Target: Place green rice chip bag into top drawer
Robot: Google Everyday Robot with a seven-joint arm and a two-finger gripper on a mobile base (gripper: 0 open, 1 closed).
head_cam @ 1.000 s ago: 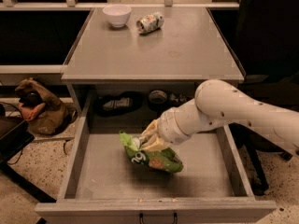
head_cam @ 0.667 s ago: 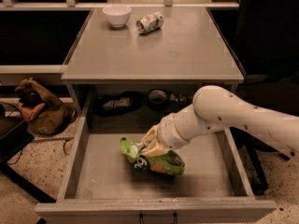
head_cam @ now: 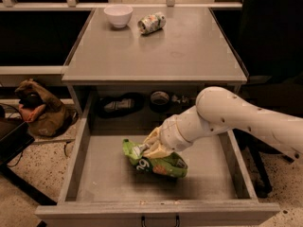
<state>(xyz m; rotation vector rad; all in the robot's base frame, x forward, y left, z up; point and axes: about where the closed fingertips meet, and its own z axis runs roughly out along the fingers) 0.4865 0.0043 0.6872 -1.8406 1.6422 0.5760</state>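
The green rice chip bag (head_cam: 158,164) lies crumpled on the grey floor of the open top drawer (head_cam: 109,178), near its middle. My gripper (head_cam: 150,148) reaches down into the drawer from the right, at the end of the white arm (head_cam: 222,119), and sits on the bag's upper edge. The bag rests on the drawer floor. The drawer's dark handle (head_cam: 159,219) shows at the front edge.
A white bowl (head_cam: 118,15) and a crushed can (head_cam: 151,22) stand at the back of the grey table top (head_cam: 156,51). Dark items sit on the shelf behind the drawer (head_cam: 137,102). A brown bag (head_cam: 40,109) lies on the floor at left.
The bag and my gripper have sunk slightly lower and a little to the right, with the bag now resting on the drawer floor.
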